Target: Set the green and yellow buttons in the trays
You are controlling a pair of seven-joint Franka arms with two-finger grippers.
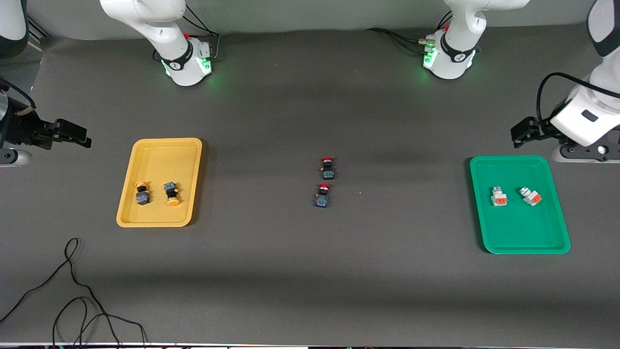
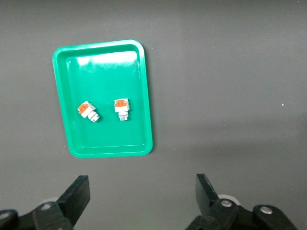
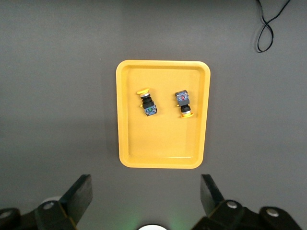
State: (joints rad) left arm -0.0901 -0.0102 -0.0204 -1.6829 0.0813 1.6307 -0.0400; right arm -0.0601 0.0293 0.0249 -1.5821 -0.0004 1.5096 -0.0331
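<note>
Two yellow-capped buttons [image 1: 141, 192] [image 1: 171, 193] lie in the yellow tray [image 1: 164, 155] toward the right arm's end of the table. They also show in the right wrist view [image 3: 148, 104] [image 3: 183, 103] in the yellow tray [image 3: 163, 139]. Two white-grey buttons with orange-red blocks [image 1: 498, 196] [image 1: 531, 196] lie in the green tray [image 1: 518, 232]. The left wrist view shows them too [image 2: 88, 110] [image 2: 122, 108] in the green tray [image 2: 105, 67]. My left gripper [image 1: 525, 132] [image 2: 141, 187] is open and empty, over bare table just off the green tray. My right gripper [image 1: 72, 134] [image 3: 146, 187] is open and empty, over bare table beside the yellow tray.
Two red-capped dark switches [image 1: 328, 167] [image 1: 323, 195] lie mid-table, one nearer the front camera than the other. A black cable [image 1: 72, 291] loops on the table near the front edge at the right arm's end. The arm bases [image 1: 189, 63] [image 1: 448, 58] stand along the table's robot edge.
</note>
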